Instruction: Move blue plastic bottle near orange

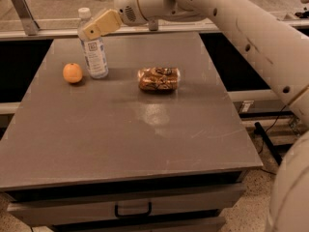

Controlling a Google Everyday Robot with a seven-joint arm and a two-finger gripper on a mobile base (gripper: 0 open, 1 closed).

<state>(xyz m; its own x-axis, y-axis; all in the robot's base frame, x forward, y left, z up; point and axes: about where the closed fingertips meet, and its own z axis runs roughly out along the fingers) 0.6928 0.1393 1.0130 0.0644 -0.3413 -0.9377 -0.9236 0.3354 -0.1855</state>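
The blue plastic bottle (95, 52) stands upright on the grey table (130, 129) at the back left; it is clear, with a white cap and a pale label. The orange (72, 73) sits on the table just left of the bottle, a small gap between them. My gripper (88, 31), with tan pads on a white arm, reaches in from the upper right and sits at the bottle's shoulder, just below the cap, overlapping it in view. I cannot tell whether it touches the bottle.
A brown shiny drink can lies on its side right of the bottle near the table's middle back. A rail (43, 24) runs behind the table. My white arm (231, 18) crosses the upper right. A drawer handle (132, 210) is at the table's front.
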